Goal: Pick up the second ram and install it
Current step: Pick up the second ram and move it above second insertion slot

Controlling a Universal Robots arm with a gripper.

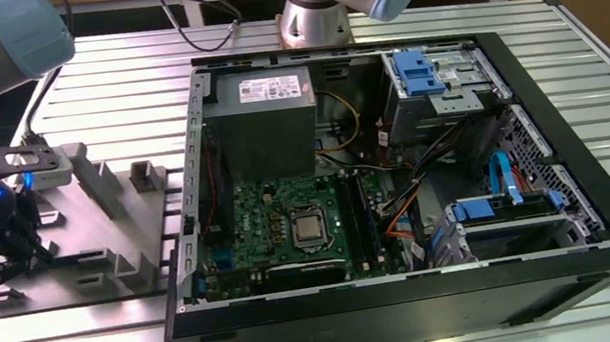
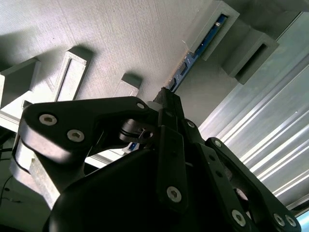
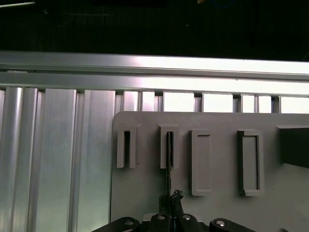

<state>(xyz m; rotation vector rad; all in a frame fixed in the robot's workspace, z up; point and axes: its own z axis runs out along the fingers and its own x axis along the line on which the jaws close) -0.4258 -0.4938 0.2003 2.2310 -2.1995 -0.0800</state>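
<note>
In the exterior view the arm (image 1: 3,37) enters from the exterior view's left and bends down, so that its dark wrist hangs over the grey holder plate (image 1: 95,247) on the slatted metal counter (image 1: 101,99). The pincer (image 1: 5,261) points downward at the plate's edge on the exterior view's left. It is well apart from the open computer case (image 1: 412,297), where the green board (image 1: 276,217) lies.

In the second wrist view the black linkages of the pincer (image 2: 166,99) converge to a narrow tip. The second ram (image 2: 190,60) stands on edge as a thin dark strip with a bluish tint. Its far end sits in a grey slotted block (image 2: 227,14) of the plate, and its near end runs in between the fingertips.

In the first wrist view the second ram (image 3: 169,154) shows as a thin dark line. It runs from one narrow slot of the holder plate (image 3: 145,193) to the pincer (image 3: 172,197), which is drawn in close on the card's near end
</note>
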